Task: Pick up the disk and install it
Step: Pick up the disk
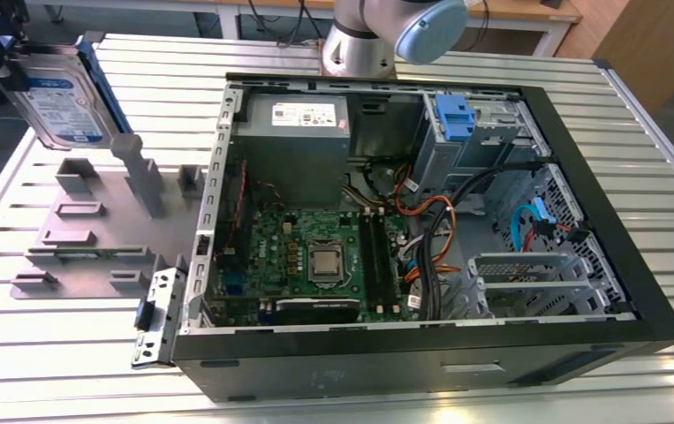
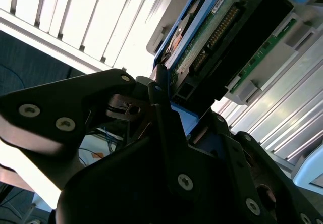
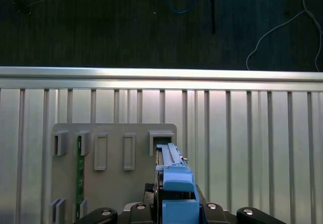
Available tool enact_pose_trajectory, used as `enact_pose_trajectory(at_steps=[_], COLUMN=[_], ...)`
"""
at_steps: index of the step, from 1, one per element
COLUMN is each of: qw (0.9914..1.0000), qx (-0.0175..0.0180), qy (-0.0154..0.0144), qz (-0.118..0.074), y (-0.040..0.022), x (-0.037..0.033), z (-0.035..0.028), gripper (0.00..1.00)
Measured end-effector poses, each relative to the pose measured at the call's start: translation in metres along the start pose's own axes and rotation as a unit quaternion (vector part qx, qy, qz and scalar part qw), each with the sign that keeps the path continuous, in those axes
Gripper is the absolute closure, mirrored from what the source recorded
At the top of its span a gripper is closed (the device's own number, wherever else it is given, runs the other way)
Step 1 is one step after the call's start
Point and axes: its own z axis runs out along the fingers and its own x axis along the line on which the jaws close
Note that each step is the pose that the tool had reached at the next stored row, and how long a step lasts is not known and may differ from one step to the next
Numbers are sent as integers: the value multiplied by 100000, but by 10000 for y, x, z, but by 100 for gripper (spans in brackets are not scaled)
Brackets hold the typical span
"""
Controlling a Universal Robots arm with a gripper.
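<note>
Here, the gripper [image 1: 9, 71] clasps the blue-and-white-labelled disk [image 1: 64, 97] over a grey holder [image 1: 89, 230], beside the open computer case [image 1: 637, 256].

Print on the disk [image 1: 64, 102] is illegible.

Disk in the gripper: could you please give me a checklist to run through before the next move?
1. Gripper shut on the disk: ok.
2. Disk clear of the grey holder plate: ok, judging by the exterior view.
3. Computer case open on top: ok.
4. Drive bay free to receive the disk: cannot tell.
5. Disk square in the grip: cannot tell.
</note>
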Motion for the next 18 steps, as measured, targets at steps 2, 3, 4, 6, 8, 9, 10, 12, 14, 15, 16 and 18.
enact_pose_trajectory(at_steps=[2, 3, 4, 6, 8, 9, 10, 12, 14, 15, 16, 18], qw=[100000, 100000, 100000, 100000, 100000, 100000, 100000, 100000, 100000, 100000, 100000, 100000], qx=[3, 1, 3, 1, -3, -2, 0, 2, -3, -1, -1, -2], qy=[-2, -1, -2, -1, 1, 0, -1, -2, 2, 0, 0, 0], qz=[-2, 0, 0, 0, -2, -1, -1, 1, 0, -1, 0, 0], y=[0, 1, 1, 1, 1, 1, 1, 1, 2, 2, 2, 2], x=[-1, -1, -1, -2, -2, -3, -3, -3, -4, -4, -5, -5], z=[-8, -12, -15, -22, -29, -33, -36, -43, -51, -54, -58, -65], gripper=[63, 63, 63, 63, 63, 63, 63, 63, 63, 63, 63, 63])
